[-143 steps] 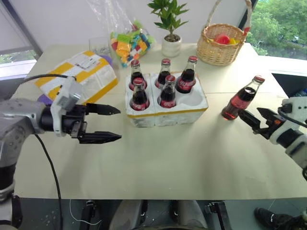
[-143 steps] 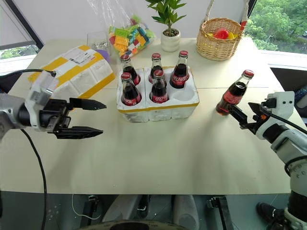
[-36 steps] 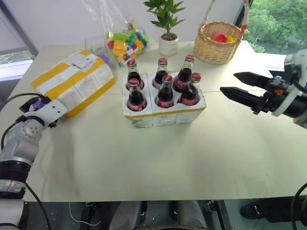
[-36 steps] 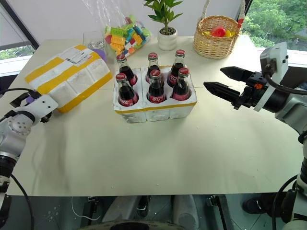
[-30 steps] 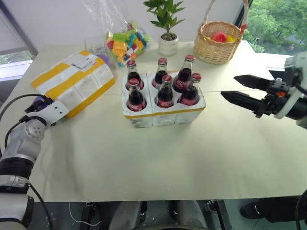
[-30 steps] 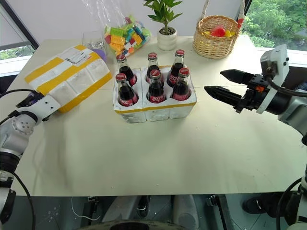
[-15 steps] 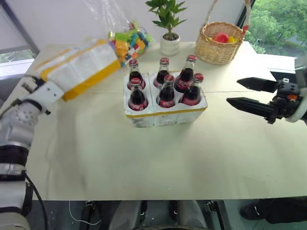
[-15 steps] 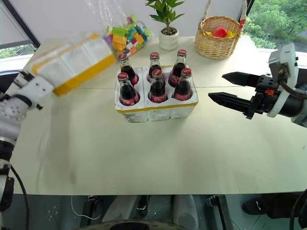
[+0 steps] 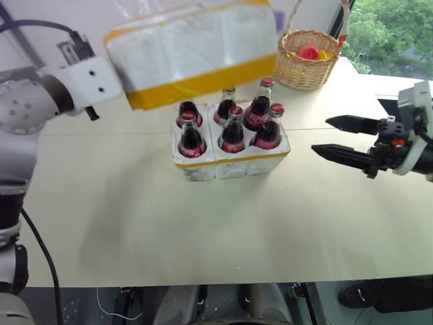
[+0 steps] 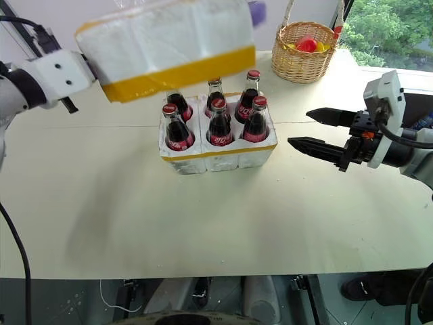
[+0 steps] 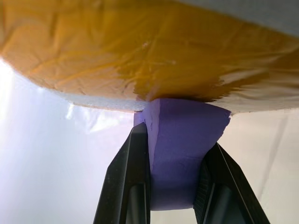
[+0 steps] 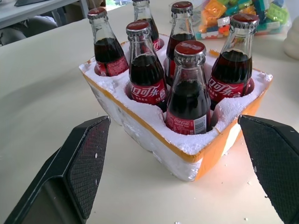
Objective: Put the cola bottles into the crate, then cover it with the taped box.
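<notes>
The left gripper (image 11: 174,182) is seen clamped on a purple foam tab (image 11: 180,154) fixed to one end of the white foam box wrapped in broad yellow tape bands (image 9: 193,51), which is held aloft, tilted, above and slightly to the ten o'clock side of the low white foam crate with a yellow tape band round its rim (image 9: 230,161). All six small glass cola bottles with red caps and red labels (image 12: 188,88) are seated upright in the crate's wells, the back row partly hidden behind the raised box in the head views. The right gripper (image 10: 312,130) is held level at three o'clock of the crate, apart from it, its two black fingers (image 12: 86,158) spread wide with nothing between them. A wicker basket (image 9: 312,62) holding red and yellow items is set at the crate's one o'clock, near the far edge of the beige table (image 9: 223,230)
</notes>
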